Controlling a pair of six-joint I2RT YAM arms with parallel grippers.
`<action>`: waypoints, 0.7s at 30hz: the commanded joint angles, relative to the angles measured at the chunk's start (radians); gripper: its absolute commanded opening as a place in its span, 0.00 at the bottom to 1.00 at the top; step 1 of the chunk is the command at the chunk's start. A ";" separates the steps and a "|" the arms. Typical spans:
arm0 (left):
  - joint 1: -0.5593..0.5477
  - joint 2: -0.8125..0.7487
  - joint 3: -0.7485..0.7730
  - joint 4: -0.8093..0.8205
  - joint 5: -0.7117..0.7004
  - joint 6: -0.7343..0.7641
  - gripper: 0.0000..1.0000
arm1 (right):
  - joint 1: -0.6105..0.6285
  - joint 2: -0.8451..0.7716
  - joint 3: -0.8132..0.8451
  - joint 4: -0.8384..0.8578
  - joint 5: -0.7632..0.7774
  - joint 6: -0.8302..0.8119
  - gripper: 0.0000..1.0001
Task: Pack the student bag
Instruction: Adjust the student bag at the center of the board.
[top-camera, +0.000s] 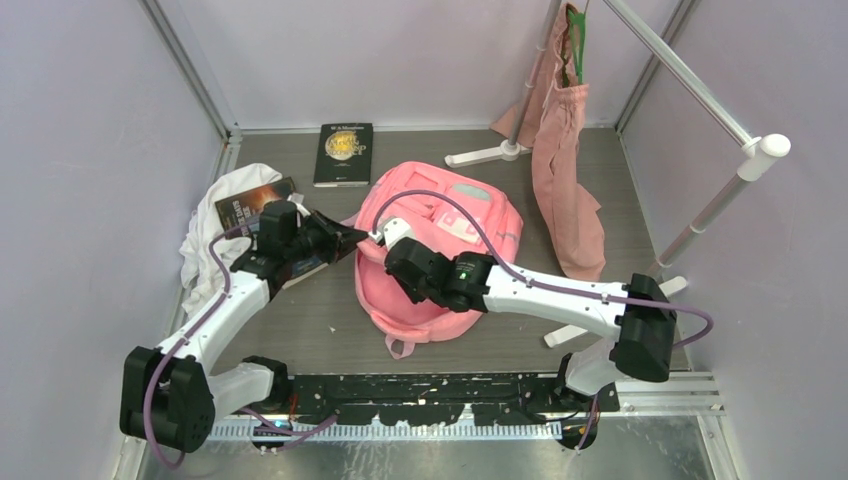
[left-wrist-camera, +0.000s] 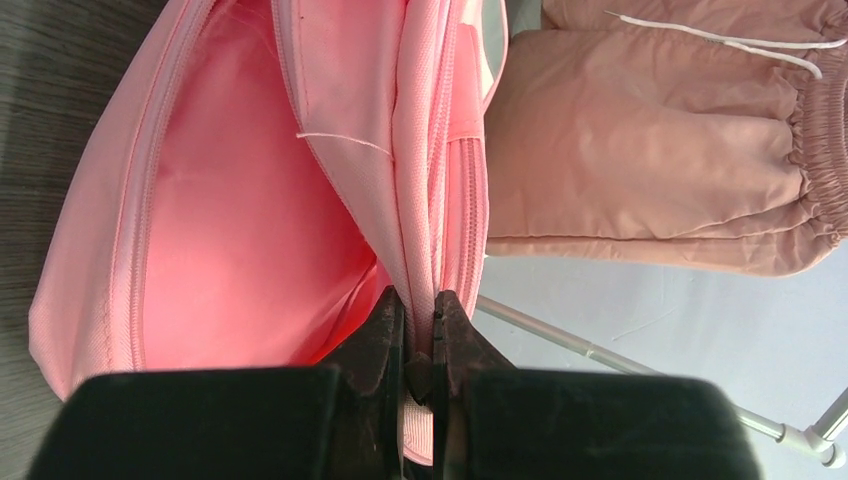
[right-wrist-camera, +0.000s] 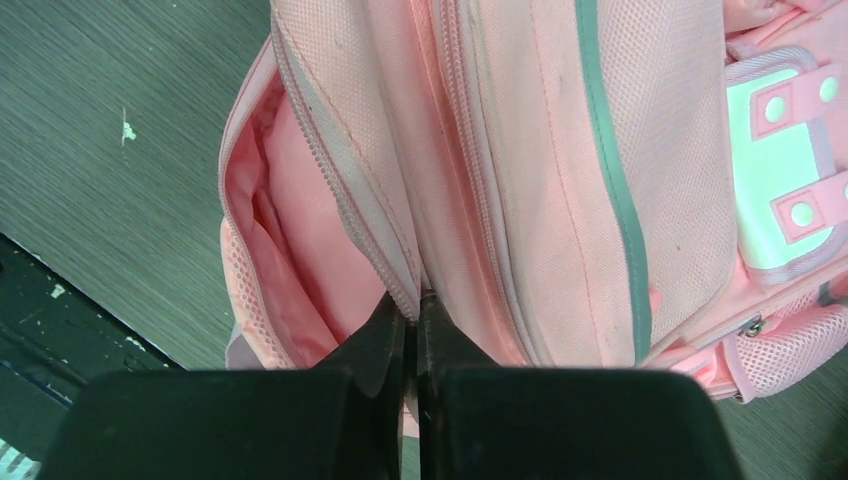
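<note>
The pink student bag (top-camera: 440, 225) lies on the table's middle, its main compartment unzipped. My left gripper (top-camera: 352, 238) is at the bag's left edge, shut on the fabric flap beside the zip; the left wrist view shows the flap (left-wrist-camera: 420, 200) pinched between the jaws, with the bag's open inside (left-wrist-camera: 240, 230) to the left. My right gripper (top-camera: 392, 238) is over the bag's left half, shut on the zipped edge (right-wrist-camera: 395, 260) of the opening; the right wrist view shows the inner lining (right-wrist-camera: 290, 270) and the front pocket (right-wrist-camera: 780, 170).
A dark book (top-camera: 344, 153) lies at the back. A second book (top-camera: 252, 203) rests on a white cloth (top-camera: 215, 230) at the left, under the left arm. A pair of dusty-pink trousers hangs from a white rack (top-camera: 700, 95) at the back right.
</note>
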 joint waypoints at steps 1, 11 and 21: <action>0.007 -0.025 0.084 0.002 0.005 0.049 0.00 | -0.008 -0.099 0.067 0.012 0.072 -0.018 0.01; 0.217 -0.037 0.224 -0.292 -0.091 0.291 0.72 | -0.051 -0.146 0.215 -0.101 0.045 -0.013 0.01; 0.235 0.229 0.360 -0.503 -0.557 0.632 0.81 | -0.124 -0.136 0.229 -0.092 -0.062 -0.039 0.01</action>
